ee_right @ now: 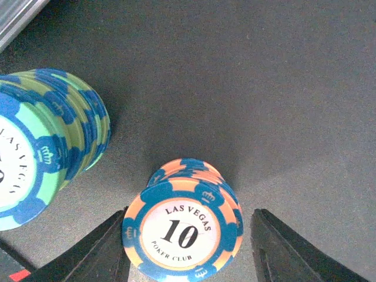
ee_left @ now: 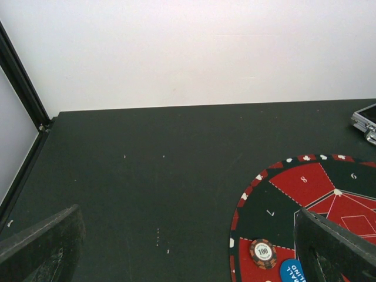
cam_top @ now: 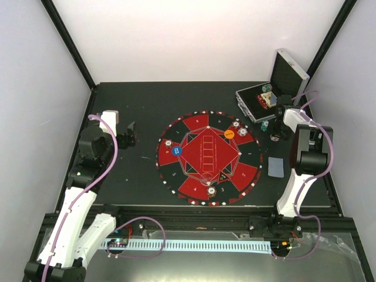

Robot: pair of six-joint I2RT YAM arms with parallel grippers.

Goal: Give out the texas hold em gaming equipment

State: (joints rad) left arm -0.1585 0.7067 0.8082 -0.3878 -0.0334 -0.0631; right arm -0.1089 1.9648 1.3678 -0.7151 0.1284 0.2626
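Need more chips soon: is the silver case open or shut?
Open: the silver case has its lid raised, with chips visible inside.

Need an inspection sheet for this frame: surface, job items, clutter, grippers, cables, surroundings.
surface: dark table, round red-and-black mat centred.
job's things: chips, blue disc, orange disc, black triangle on mat; orange-blue 10 stack and green-blue stack on bare table; card right of mat.
clutter: open silver case, far right.
grippers: left gripper open, empty, beside mat; right gripper open, straddling the 10 stack, not clamped.
cables: purple cables loop along both arms.
surroundings: white walls, black frame posts.
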